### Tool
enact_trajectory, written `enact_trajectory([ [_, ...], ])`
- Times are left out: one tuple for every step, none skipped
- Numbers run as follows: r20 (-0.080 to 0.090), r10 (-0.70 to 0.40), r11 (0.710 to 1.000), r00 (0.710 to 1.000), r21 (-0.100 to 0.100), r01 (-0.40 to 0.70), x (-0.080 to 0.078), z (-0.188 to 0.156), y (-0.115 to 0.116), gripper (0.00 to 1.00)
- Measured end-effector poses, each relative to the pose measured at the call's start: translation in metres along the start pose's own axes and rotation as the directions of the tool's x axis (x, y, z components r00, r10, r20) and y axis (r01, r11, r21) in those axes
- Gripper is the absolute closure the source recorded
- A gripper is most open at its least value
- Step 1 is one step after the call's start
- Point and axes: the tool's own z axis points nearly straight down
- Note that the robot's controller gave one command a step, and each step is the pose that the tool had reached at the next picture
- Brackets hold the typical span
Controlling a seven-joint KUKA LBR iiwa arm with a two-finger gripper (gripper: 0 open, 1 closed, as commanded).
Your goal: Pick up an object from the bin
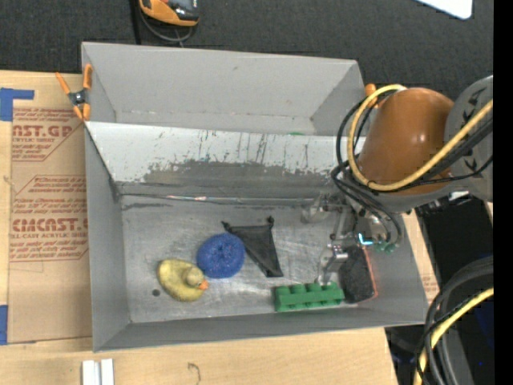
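My gripper (333, 263) hangs low at the right end of the bin, under the arm's orange cover. Directly below its tip lies a green studded block (309, 297), lengthwise along the front wall. A black oblong thing with a reddish edge (358, 277) lies just to the gripper's right, against the right wall. A black wedge-shaped piece (260, 244) rests on the floor to the gripper's left.
A blue round ball-like thing (221, 256) and a yellow rubber duck (182, 280) lie side by side at the front left. The arm and its cables hang over the bin's right rim. The bin's walls slope in steeply.
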Motion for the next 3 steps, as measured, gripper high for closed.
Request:
enact_trajectory([
  [0.003,0.000,1.000,1.000,0.000,0.000,-0.001,-0.002,0.000,0.00],
  [0.016,0.000,1.000,1.000,0.001,0.000,-0.002,0.001,0.000,0.00],
  [0.004,-0.102,0.995,0.995,0.002,0.102,0.005,0.043,0.034,0.00],
])
